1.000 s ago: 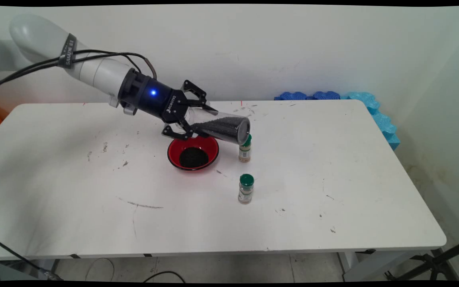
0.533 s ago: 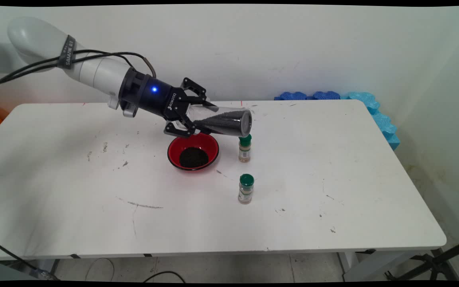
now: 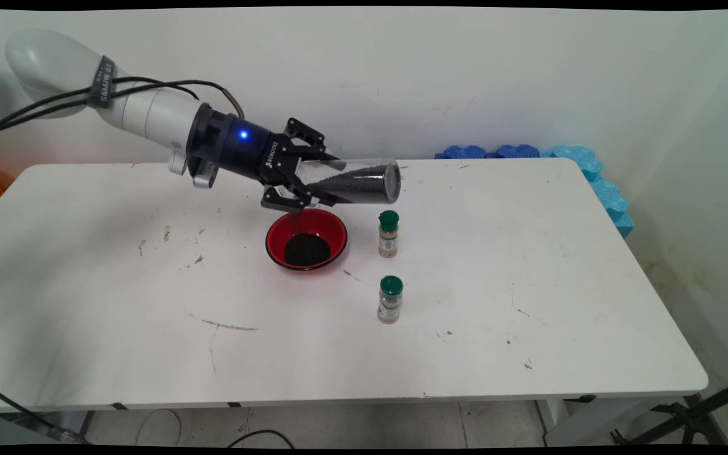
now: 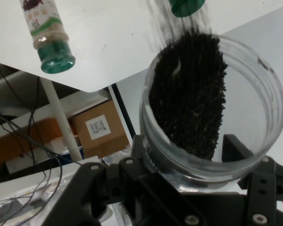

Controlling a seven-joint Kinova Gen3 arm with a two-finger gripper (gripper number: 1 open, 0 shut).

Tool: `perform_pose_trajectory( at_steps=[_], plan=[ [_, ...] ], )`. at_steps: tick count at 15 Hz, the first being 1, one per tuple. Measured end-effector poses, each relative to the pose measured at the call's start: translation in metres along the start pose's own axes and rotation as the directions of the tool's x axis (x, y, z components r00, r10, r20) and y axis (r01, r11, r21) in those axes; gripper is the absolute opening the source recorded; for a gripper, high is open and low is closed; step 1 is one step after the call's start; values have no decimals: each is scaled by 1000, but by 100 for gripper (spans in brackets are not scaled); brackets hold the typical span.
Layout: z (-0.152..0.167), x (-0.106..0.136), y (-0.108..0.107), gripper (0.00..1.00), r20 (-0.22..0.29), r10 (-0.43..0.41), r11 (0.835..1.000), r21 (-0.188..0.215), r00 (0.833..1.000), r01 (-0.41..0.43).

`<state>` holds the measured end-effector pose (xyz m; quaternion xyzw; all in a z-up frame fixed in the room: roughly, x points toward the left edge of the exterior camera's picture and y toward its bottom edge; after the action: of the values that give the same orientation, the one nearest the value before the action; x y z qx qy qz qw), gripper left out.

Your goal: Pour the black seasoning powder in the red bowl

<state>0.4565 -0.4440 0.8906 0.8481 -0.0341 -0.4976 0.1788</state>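
Clear jar (image 3: 354, 182) of black grains is clamped by its open end in the gripper (image 3: 306, 183), lying near-level just above the red bowl (image 3: 306, 239), so the grains pour out of its mouth toward the bowl.

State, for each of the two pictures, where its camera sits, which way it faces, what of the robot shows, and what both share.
Main view: fixed above the table's near side, looking across to the wall; shows the arm and gripper.
Hand view: on the hand, looking along the jaws into the jar; shows the black linkage.
Shared: the jar of black grains, both green-capped bottles.
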Motion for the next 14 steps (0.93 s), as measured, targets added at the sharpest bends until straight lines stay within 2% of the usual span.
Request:
perform_pose_trajectory(
  at_steps=[14],
  plan=[
    [-2, 1, -1, 0, 33, -85, 996, -32, 996, 86]
  ],
)
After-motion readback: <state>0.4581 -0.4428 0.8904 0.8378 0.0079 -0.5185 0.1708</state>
